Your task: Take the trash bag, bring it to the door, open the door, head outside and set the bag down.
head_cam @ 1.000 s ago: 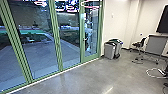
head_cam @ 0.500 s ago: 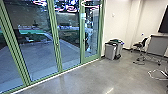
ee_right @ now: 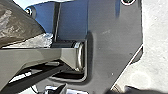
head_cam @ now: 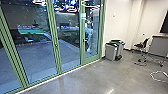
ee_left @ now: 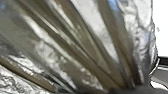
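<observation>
Along the left side of the head view, tall green-framed glass panels look out on a paved yard, with a closed glass door at their right end. Just beside that door, two grey bins stand against the pale wall; farther right are a dark chair and a grey desk, with a white cable looped on the concrete floor. The trash bag, shiny and crinkled (quite a glossy thing, up close), is at the left gripper, its folds drawn tight where the fingers pinch it. Whether the right gripper is open or closed, I cannot tell.
</observation>
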{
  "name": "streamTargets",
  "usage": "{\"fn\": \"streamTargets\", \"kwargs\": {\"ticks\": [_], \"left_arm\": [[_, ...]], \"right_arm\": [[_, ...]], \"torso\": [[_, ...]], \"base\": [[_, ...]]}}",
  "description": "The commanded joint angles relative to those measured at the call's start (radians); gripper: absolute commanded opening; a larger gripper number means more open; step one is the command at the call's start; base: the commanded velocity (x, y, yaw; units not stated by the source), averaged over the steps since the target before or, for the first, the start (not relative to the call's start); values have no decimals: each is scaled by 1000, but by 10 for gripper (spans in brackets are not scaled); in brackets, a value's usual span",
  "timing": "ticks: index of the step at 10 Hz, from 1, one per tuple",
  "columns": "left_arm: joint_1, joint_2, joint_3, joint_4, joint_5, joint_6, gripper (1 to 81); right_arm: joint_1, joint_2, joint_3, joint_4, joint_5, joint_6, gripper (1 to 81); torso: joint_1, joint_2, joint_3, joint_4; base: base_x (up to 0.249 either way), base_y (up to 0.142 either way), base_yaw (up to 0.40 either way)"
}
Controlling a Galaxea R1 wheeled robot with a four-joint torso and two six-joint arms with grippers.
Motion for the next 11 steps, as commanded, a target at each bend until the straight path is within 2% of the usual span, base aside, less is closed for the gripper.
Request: {"fn": "streamTargets", "kwargs": {"ticks": [1, 11], "left_arm": [[-56, 1, 2, 2, 84, 10, 10], [-56, 7, 2, 4, 84, 10, 10]], "right_arm": [[48, 1, 3, 1, -62, -2, 811], [49, 4, 3, 0, -62, -2, 811]], "torso": [[0, 0, 0, 0], [0, 0, 0, 0]], "base": [[167, 0, 0], [167, -71, 0]]}}
